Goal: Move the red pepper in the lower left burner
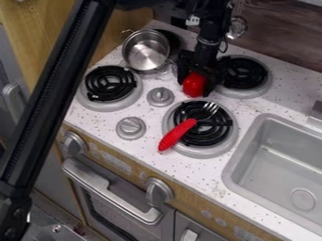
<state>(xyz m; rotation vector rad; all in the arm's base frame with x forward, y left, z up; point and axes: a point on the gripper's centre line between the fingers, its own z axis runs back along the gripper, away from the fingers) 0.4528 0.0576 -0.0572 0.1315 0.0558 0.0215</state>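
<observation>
Camera view: where's the red pepper (pixel 194 85)?

Directly beneath the gripper (pixel 198 79), between the upper right burner (pixel 243 73) and the counter knobs (pixel 160 96).

Is it held?

I can't tell, nor how far open the gripper is.

Which step, then?

Picking up, I'd judge. Next calls for making sure of the grip, lifting, then carrying it over the knobs to the lower left burner (pixel 110 84) and setting it down gently.

And the count?

One pepper, four burners, one metal pot (pixel 146 51) by the upper left one, one red-handled fork (pixel 179 133) across the lower right one, one sink (pixel 286 164), two counter knobs, two front knobs (pixel 158 192).
</observation>
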